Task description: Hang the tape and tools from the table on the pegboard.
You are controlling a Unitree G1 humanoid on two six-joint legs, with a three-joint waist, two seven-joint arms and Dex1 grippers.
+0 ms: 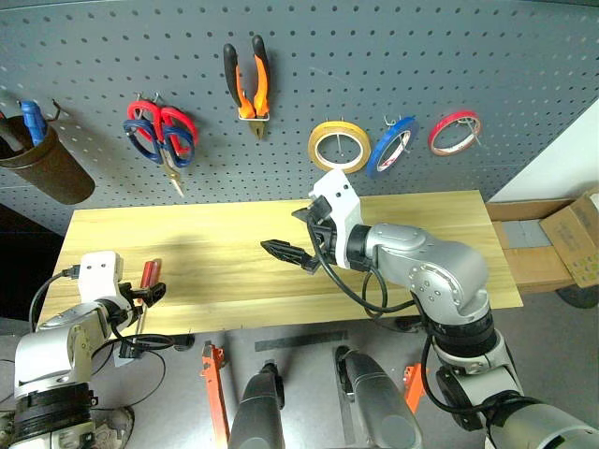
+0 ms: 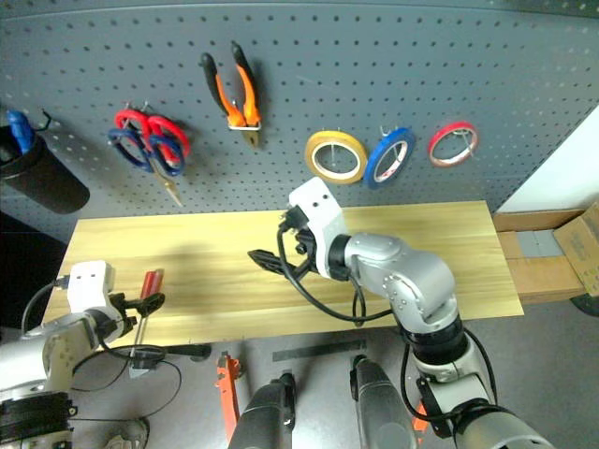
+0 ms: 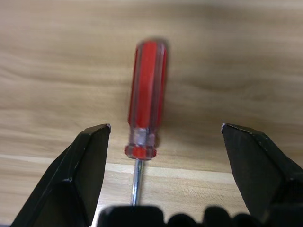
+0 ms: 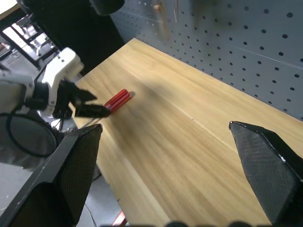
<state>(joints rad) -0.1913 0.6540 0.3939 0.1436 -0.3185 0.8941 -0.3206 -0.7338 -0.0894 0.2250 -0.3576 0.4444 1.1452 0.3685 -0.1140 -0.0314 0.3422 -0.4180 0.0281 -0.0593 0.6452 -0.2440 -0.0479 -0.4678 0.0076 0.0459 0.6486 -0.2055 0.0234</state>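
Left gripper (image 3: 165, 137) spread wide over the table (image 1: 234, 234) at its near left edge. Screwdriver (image 3: 146, 99) lies flat between the fingers, nearer one, touching neither, handle pointing away. Right gripper (image 1: 284, 251) also spread, empty, mid-table.

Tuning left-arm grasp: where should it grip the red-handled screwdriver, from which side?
Grip the screwdriver on its thick red handle, not the thin bare shaft. It lies flat on the table near the front left edge, shaft toward the robot. Come from above with the open left hand, one finger either side of the handle.
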